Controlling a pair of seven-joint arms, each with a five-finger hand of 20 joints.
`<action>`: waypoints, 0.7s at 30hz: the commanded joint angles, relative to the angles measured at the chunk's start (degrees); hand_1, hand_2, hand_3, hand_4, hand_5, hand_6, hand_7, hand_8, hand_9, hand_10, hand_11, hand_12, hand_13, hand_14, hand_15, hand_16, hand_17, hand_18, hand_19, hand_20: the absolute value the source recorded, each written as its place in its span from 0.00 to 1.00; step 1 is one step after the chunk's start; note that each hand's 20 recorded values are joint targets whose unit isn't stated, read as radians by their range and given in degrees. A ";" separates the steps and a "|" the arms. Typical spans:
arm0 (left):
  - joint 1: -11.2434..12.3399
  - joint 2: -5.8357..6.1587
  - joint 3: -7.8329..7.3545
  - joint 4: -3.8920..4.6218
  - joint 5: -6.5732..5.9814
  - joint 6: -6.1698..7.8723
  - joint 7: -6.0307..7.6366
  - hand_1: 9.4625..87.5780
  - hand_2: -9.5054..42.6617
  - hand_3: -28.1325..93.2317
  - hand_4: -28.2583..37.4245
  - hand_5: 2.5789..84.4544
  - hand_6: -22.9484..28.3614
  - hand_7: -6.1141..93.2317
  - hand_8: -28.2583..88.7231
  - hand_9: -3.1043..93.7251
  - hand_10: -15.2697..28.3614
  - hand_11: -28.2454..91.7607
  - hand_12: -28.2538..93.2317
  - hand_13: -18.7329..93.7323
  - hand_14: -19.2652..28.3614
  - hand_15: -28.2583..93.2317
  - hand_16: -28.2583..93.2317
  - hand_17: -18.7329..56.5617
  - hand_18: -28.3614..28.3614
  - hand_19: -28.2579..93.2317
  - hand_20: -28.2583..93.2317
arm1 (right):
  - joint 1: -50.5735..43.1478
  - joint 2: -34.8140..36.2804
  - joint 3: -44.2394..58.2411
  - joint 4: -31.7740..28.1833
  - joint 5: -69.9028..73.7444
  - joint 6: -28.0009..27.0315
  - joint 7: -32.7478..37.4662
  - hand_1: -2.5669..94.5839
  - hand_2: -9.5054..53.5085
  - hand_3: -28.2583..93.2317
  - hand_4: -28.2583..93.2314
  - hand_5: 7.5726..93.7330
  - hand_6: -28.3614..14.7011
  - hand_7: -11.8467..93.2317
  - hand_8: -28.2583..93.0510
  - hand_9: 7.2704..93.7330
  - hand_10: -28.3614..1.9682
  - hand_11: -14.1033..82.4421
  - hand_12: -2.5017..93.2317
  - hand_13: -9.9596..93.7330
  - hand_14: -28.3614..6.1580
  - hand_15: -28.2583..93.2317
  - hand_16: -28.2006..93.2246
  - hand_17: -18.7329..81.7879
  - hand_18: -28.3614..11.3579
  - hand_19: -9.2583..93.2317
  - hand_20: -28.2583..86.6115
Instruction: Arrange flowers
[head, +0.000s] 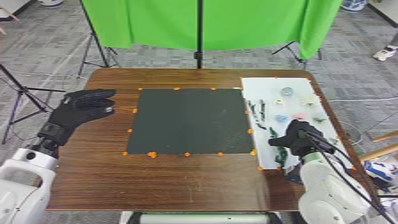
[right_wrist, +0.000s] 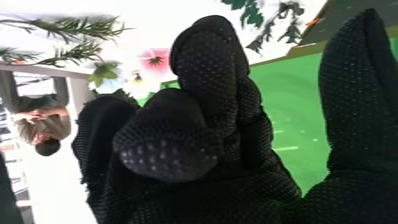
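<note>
My right hand (head: 304, 138) is over the lower part of the white board (head: 268, 86), beside green leafy stems (head: 280, 150). A pink flower (head: 299, 116), a blue flower (head: 282, 118), a pale blue bloom (head: 287, 91) and dark green sprigs (head: 260, 111) lie there. In the right wrist view, my right hand (right_wrist: 209, 155) has its thumb spread and its fingers relaxed, one bent more, with nothing held. Beyond them are the pink flower (right_wrist: 153, 61), a pale blue one (right_wrist: 108, 76) and needle-like sprigs (right_wrist: 75, 29). My left hand (head: 84, 107) is open over the table's left side.
A dark square mat (head: 189, 121) with orange marks along its edges lies mid-table, left of the white board. The brown wooden table (head: 191, 185) extends around it. Behind stand a green cloth (head: 213, 25) and thin black stands.
</note>
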 joint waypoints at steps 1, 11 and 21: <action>0.40 -0.55 0.17 0.02 -0.20 -1.45 -1.15 0.43 0.06 0.70 0.28 0.57 0.54 0.19 0.20 0.57 0.67 0.39 0.33 0.61 0.79 0.48 0.22 0.47 0.81 0.54 0.40 | 0.42 -0.36 -0.28 1.58 0.93 -4.68 1.89 0.40 0.00 0.66 0.12 0.70 0.44 0.50 0.16 0.85 0.42 0.66 0.39 1.00 0.79 0.74 0.49 0.89 0.48 1.00 0.66; -0.08 -0.87 0.40 0.19 -0.14 -2.16 -1.50 0.43 0.05 0.70 0.28 0.57 0.54 0.19 0.20 0.56 0.67 0.39 0.33 0.60 0.79 0.48 0.23 0.47 0.81 0.54 0.41 | 3.18 -1.05 -6.27 4.57 0.41 -5.68 3.07 0.40 0.00 0.66 0.12 0.69 0.44 0.57 0.16 0.86 0.41 0.66 0.38 1.00 0.79 0.74 0.48 0.89 0.48 1.00 0.66; -0.79 -1.03 0.67 0.66 -0.38 -3.19 -1.81 0.43 0.06 0.70 0.28 0.57 0.54 0.19 0.20 0.56 0.67 0.39 0.33 0.60 0.79 0.48 0.23 0.47 0.81 0.53 0.41 | 2.27 -4.35 -6.31 6.91 5.79 -5.64 4.60 0.61 0.00 0.64 0.32 0.61 0.50 0.69 0.39 0.87 0.45 0.68 0.38 1.00 0.83 0.78 0.44 0.92 0.52 1.00 0.64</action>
